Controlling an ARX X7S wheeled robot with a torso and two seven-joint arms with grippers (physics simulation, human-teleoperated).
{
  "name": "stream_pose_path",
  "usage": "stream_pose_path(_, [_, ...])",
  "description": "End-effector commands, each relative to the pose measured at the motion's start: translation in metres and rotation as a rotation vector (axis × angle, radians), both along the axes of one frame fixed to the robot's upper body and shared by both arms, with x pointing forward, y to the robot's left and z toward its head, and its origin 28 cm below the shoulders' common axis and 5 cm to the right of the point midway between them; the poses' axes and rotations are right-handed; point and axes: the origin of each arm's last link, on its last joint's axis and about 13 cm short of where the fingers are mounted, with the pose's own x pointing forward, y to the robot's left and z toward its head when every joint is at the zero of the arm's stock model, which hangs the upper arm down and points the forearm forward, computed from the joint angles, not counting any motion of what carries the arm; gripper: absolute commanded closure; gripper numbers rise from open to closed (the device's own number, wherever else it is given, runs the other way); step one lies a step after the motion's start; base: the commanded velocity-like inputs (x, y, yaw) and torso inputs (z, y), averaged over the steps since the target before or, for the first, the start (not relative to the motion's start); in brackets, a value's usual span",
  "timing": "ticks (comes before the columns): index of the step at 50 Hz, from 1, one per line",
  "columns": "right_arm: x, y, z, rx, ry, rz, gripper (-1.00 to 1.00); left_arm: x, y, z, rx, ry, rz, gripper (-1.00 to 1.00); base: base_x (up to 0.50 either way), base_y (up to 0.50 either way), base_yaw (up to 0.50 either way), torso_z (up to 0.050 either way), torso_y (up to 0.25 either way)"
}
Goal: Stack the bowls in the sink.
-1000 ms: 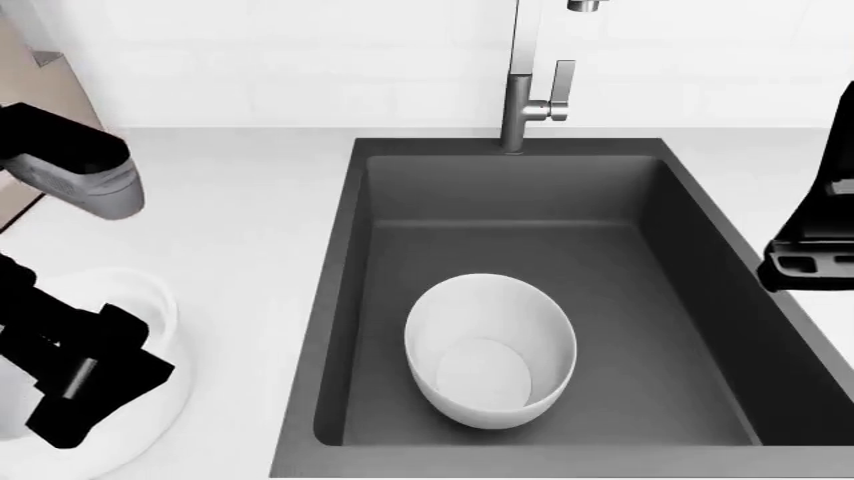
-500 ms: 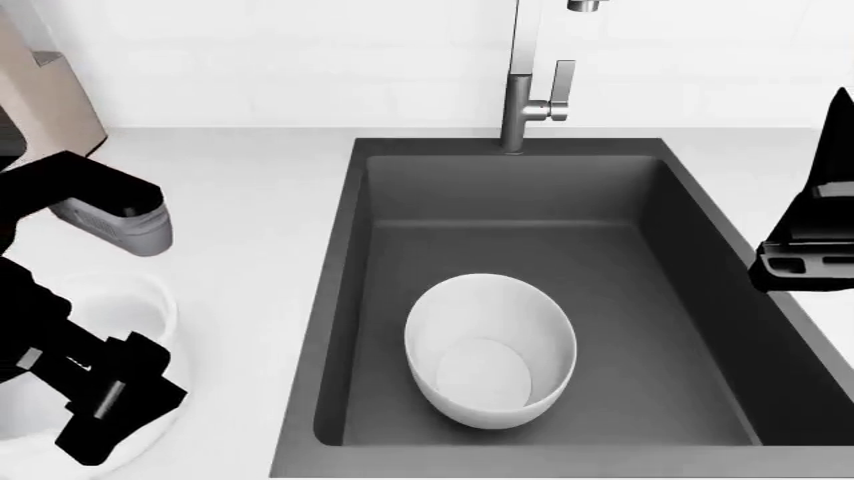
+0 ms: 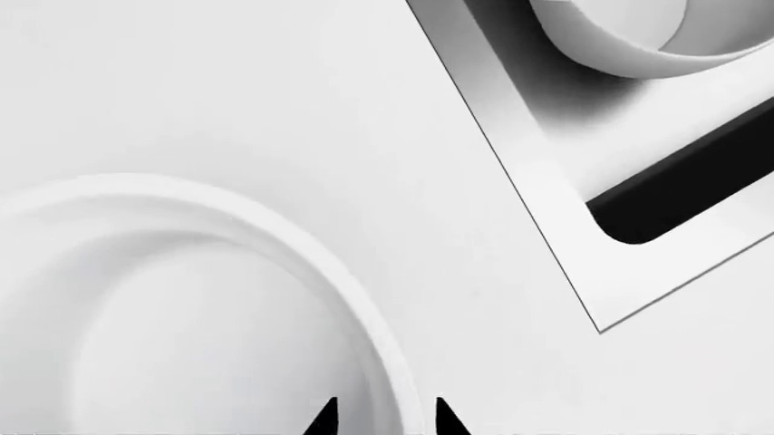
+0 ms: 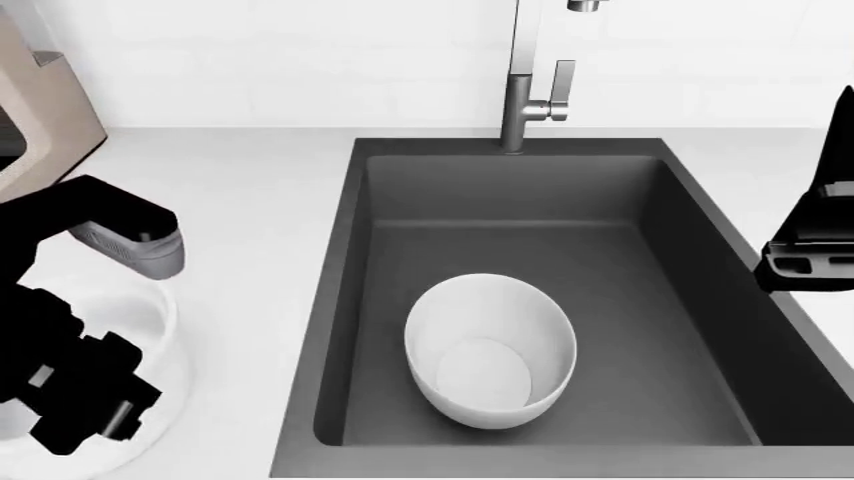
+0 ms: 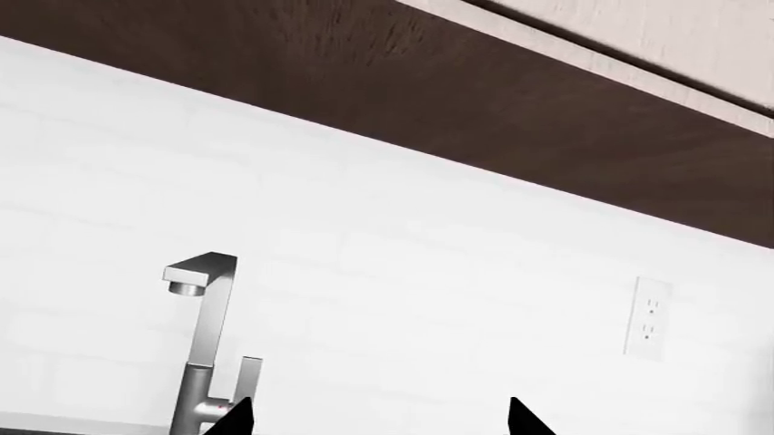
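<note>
White matte worktop point(image 4: 254, 230) w/ dark grey rectangular sink point(image 4: 694, 300): one glossy white bowl point(image 4: 490, 350) inside, second white bowl point(image 3: 181, 317) on worktop left. Left tool point(image 3: 384, 419) straddles its rim, prongs apart; right tool point(image 5: 377, 419) spread, empty. White tiled wall behind.

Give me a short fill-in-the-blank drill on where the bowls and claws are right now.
1. One white bowl lies inside the ____.
2. The other bowl stands on the ____, outside the basin.
3. The tips of the left claw straddle that bowl's ____.
4. The right claw points toward the wall, with the ____ in its view.

Missing words: sink; counter; rim; faucet
</note>
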Motion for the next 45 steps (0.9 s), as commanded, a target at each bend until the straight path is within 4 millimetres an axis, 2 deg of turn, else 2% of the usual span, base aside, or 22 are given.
stream_pose_path(1, [-0.001,0.000,0.001,0.000,-0.003,0.000,-1.00,-0.001,0.001,-0.001,0.007,0.000,-0.003,1.00,0.00,0.00,0.00,0.000,0.000])
stream_pose_path(27, [-0.004,-0.002,-0.001,0.011,-0.011,-0.008,-1.00,0.000,-0.004,0.002,0.015,-0.027,-0.034,1.00,0.00,0.00,0.00,0.000,0.000])
stream_pose_path(45, [-0.002,-0.001,0.001,0.005,-0.011,-0.003,-1.00,0.000,-0.009,0.019,-0.057,-0.176,-0.121,1.00,0.00,0.00,0.00,0.000,0.000])
